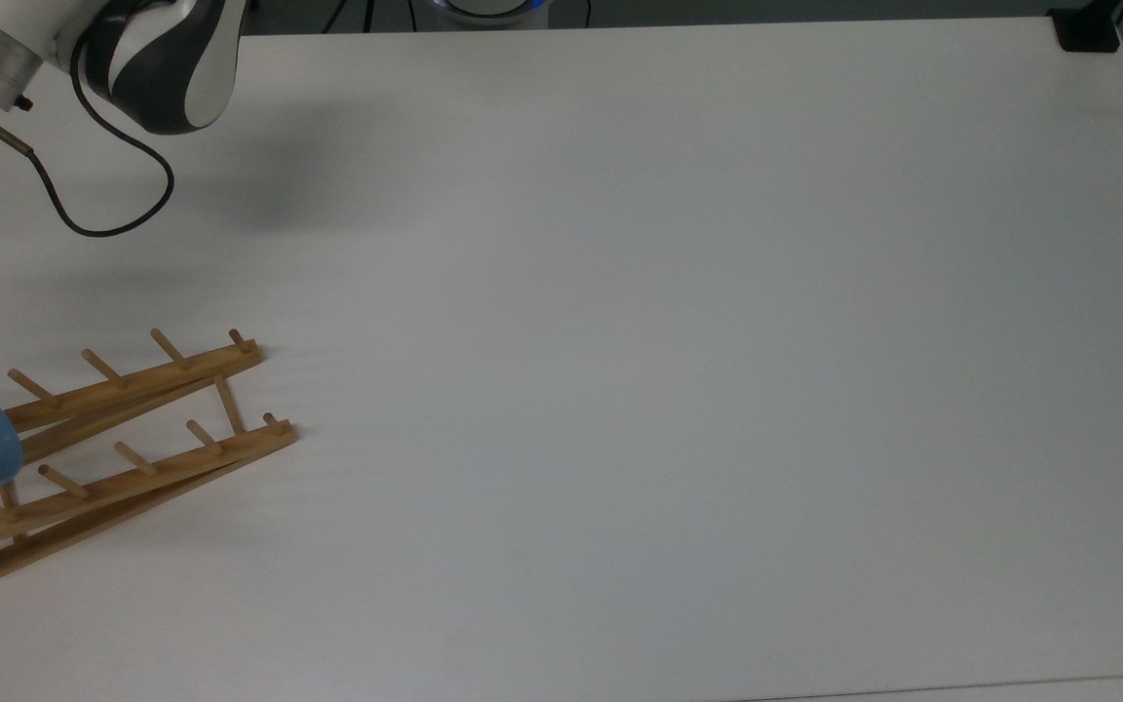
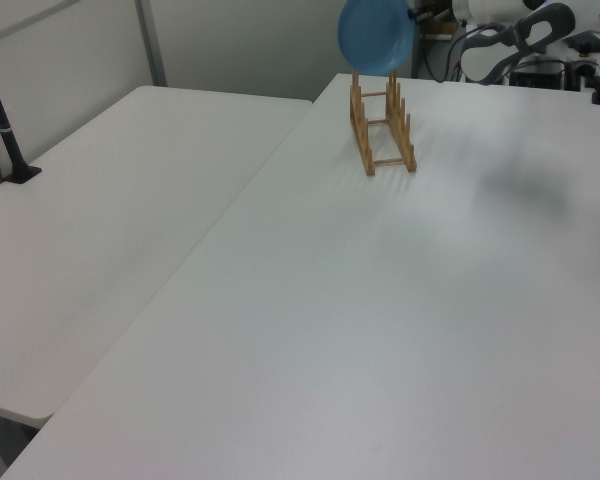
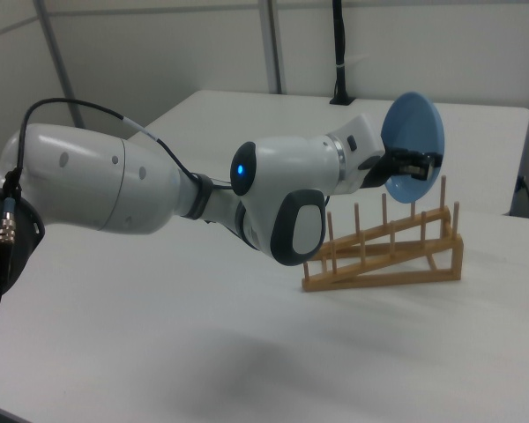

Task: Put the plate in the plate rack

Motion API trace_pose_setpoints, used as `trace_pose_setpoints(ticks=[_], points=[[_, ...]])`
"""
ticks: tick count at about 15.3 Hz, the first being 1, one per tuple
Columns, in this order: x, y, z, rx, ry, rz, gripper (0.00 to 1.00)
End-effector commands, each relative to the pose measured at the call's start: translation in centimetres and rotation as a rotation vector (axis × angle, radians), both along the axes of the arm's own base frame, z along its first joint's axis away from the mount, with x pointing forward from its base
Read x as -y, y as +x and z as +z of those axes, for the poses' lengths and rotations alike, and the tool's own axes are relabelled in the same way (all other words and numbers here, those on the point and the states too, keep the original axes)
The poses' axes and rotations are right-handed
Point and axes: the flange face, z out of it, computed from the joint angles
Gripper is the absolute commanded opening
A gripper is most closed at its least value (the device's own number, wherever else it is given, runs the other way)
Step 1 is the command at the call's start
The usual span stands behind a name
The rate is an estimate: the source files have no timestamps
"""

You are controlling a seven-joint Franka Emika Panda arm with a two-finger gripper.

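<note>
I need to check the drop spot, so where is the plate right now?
The plate hangs upright in the end effector, in the air above the rack, over its taller end at the right view's right; it is not yet between the pegs.

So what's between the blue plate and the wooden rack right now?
In the right view, only open air: the claw holds the plate upright above the rack's pegs, not yet touching them.

Arm stretched out level, gripper [image 3: 420, 164] clamped on the upright plate [image 3: 413, 145]
</note>
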Motion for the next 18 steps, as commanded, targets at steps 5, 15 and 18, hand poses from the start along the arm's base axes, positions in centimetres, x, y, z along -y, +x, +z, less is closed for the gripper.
trace_pose_setpoints(ticks=[5, 15, 18], points=[[-2.1, -1.6, 1.5, -0.003, -0.026, 0.025, 0.00], [-2.4, -1.7, 6.5, -0.113, 0.076, 0.004, 0.00], [-3.3, -0.1, 8.0, -0.188, 0.168, -0.006, 0.00]])
